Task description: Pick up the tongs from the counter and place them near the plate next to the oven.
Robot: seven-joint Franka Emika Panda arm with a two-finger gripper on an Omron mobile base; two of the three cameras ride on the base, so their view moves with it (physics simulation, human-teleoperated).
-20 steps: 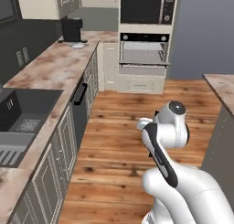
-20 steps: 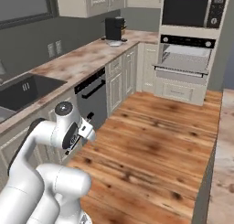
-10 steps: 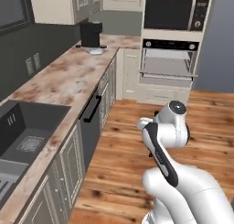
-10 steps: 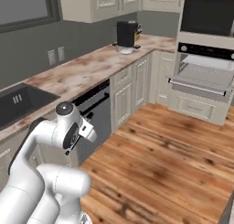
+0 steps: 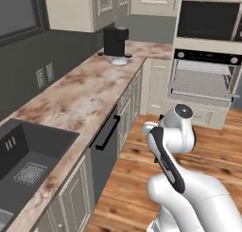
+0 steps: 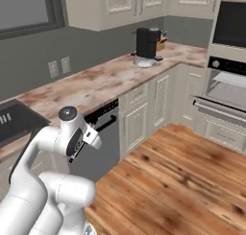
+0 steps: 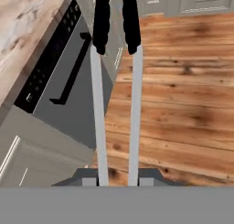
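Silvery tongs (image 7: 116,104) clamped in the pincer (image 7: 118,178) carry no legible writing.

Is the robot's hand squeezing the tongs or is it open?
Squeezing. The gripper is shut on the tongs, whose two silver arms stick out from it.

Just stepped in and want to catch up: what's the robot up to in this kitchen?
The white arm is carrying the tongs: in the hand view, its jaws are shut on the two silvery arms with dark ends, held over the wooden floor beside the dishwasher. The plate sits by the black coffee machine at the far end of the counter, near the oven, so the tongs have yet to be set down there.
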